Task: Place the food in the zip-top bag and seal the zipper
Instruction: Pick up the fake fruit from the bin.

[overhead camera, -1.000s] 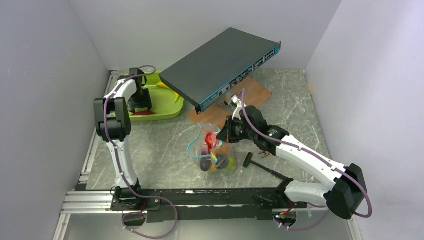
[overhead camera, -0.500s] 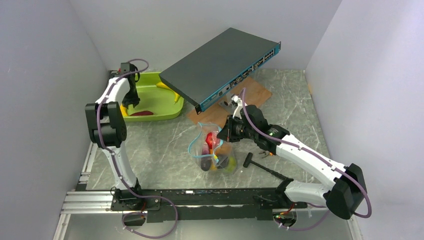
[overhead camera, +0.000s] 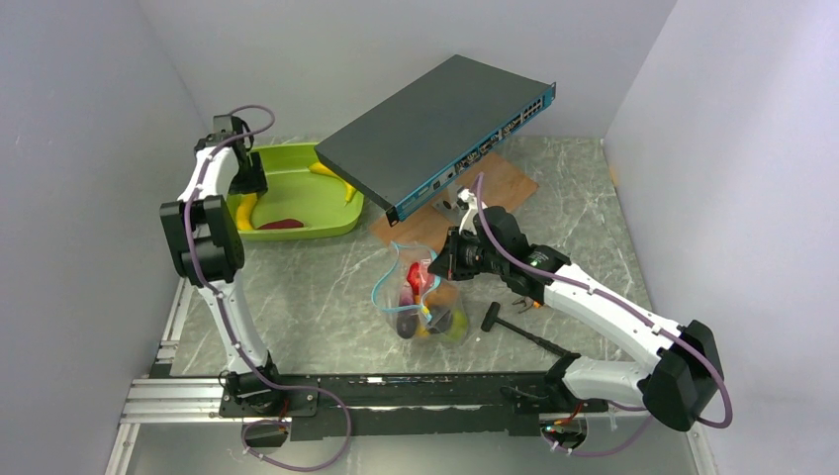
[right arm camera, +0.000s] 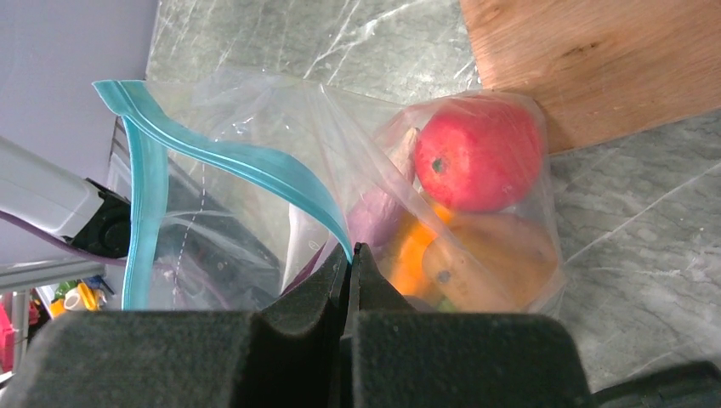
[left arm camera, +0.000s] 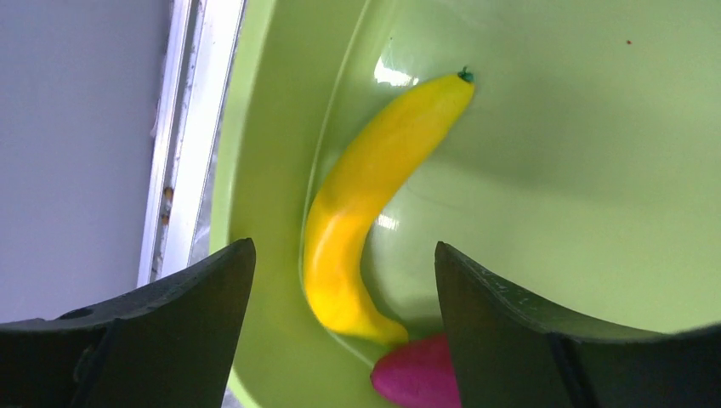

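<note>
The zip-top bag (overhead camera: pixel 420 297) lies mid-table holding food: a red apple (right arm camera: pixel 480 153), an orange (right arm camera: pixel 417 255) and a purple eggplant (right arm camera: pixel 374 217). Its teal zipper (right arm camera: pixel 246 161) gapes in a loop. My right gripper (right arm camera: pixel 349 248) is shut on the zipper edge at the bag's mouth. My left gripper (left arm camera: pixel 343 246) hangs open above the lime-green tray (overhead camera: pixel 317 213), at its left end. A yellow banana (left arm camera: pixel 366 195) lies below, between the fingers, untouched. A dark-red piece (left arm camera: pixel 417 378) lies beside the banana's tip. A second banana (overhead camera: pixel 331 176) rests at the tray's far right.
A dark network switch (overhead camera: pixel 440 129) slants over a wooden board (overhead camera: pixel 505 188) behind the bag. A black hammer-like tool (overhead camera: pixel 514 325) lies right of the bag. Grey walls close in left and right, and the tray sits against the left wall.
My left arm has swung left and farther back over the tray, uncovering the banana at its left end. The right arm and bag have not moved.
</note>
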Action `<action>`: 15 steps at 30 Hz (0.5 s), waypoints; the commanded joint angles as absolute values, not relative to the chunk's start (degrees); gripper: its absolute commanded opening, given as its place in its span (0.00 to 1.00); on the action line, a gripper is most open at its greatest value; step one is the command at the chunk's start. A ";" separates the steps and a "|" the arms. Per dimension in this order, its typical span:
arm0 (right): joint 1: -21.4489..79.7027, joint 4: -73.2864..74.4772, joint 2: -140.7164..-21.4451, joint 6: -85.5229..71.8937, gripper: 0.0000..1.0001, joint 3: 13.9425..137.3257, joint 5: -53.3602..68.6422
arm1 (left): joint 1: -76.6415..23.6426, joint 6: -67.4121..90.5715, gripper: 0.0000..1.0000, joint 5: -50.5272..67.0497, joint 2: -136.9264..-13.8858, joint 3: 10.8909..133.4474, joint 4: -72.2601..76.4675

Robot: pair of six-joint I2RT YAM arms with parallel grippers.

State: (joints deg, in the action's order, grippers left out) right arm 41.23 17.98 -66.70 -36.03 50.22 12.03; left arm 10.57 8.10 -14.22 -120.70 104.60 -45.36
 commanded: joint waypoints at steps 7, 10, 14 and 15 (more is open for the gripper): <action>40.58 15.76 -66.68 -35.92 0.00 51.96 12.76 | 10.74 4.58 0.78 -12.97 -130.55 109.71 -46.66; 40.48 15.33 -66.93 -36.31 0.00 51.87 13.37 | 9.81 4.35 0.66 -12.21 -131.29 110.72 -48.05; 40.44 15.11 -66.52 -36.57 0.00 51.68 13.66 | 8.48 3.73 0.49 -9.85 -128.09 108.68 -46.55; 40.43 15.24 -66.32 -36.56 0.00 51.60 13.57 | 8.26 3.70 0.42 -9.60 -127.60 108.57 -46.68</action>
State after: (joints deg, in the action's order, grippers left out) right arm 40.80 17.89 -66.78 -36.23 50.35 12.84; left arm 9.82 4.82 -12.43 -130.13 108.90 -45.91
